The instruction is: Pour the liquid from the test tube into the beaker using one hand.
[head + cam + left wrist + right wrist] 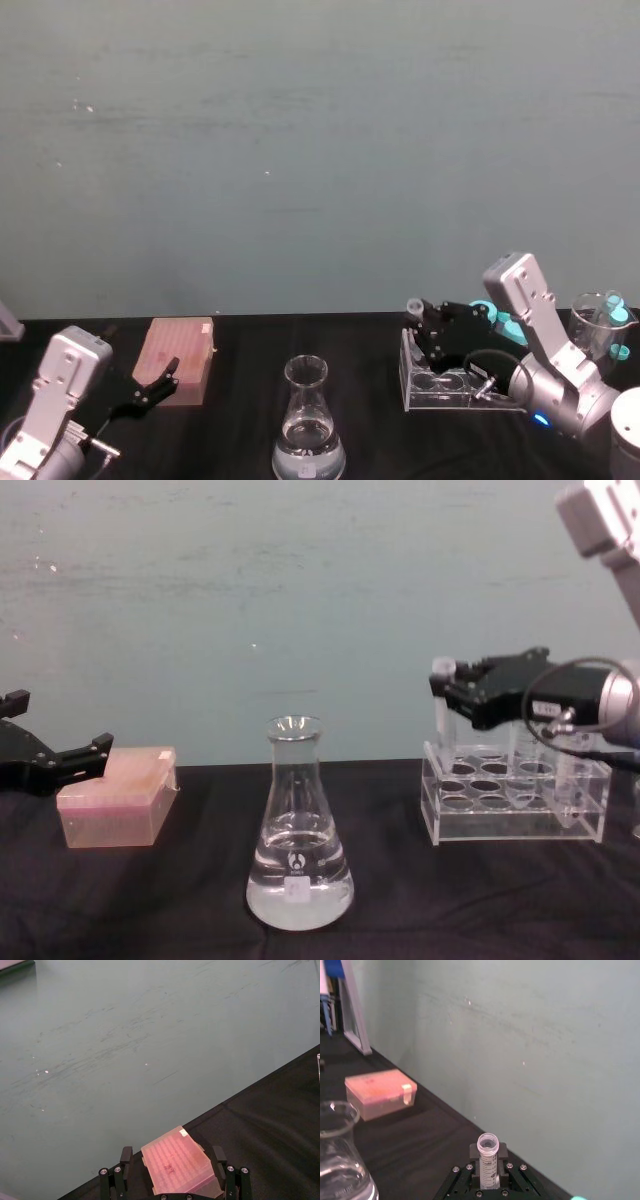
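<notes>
The beaker (298, 830) is a clear conical flask at the table's front centre, also seen at the beaker (308, 425) and beaker (337, 1160), with clear liquid (299, 880) in its base. To its right, my right gripper (450, 692) is shut on the test tube (440, 695), holding it upright at the back-left corner of the clear rack (510, 800). The test tube (488, 1160) stands open-topped between the fingers of the right gripper (488, 1172). I cannot tell how much liquid is in the tube. My left gripper (160, 385) rests open at the far left.
A pink lidded box (180, 358) lies at the left, right in front of the left gripper (172, 1170). In the rack (450, 385) stand teal-capped tubes (510, 325), and to its right a glass vessel (600, 320). A teal wall closes off the table's back.
</notes>
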